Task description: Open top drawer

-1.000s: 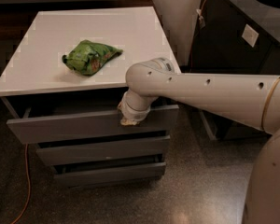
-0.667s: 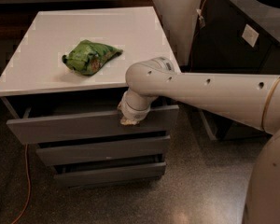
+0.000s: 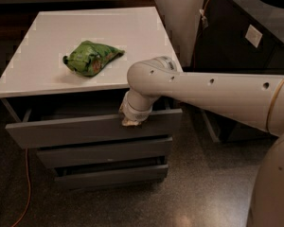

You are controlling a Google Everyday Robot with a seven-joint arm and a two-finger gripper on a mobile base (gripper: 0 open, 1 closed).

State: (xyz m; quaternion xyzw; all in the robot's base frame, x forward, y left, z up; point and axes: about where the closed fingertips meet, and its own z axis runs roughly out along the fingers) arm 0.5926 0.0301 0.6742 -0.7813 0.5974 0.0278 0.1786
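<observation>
The top drawer is a wide grey panel under the white cabinet top. It stands pulled out a little, with a dark gap behind its front panel. My gripper hangs from the white arm at the upper edge of this panel, right of its middle. Its tip sits at the panel's rim, mostly hidden by the wrist. Two lower grey drawers sit below, less far out.
A crumpled green bag lies on the cabinet top. A black unit with a round opening stands to the right. An orange cable runs down the cabinet's left side. My white base fills the lower right corner.
</observation>
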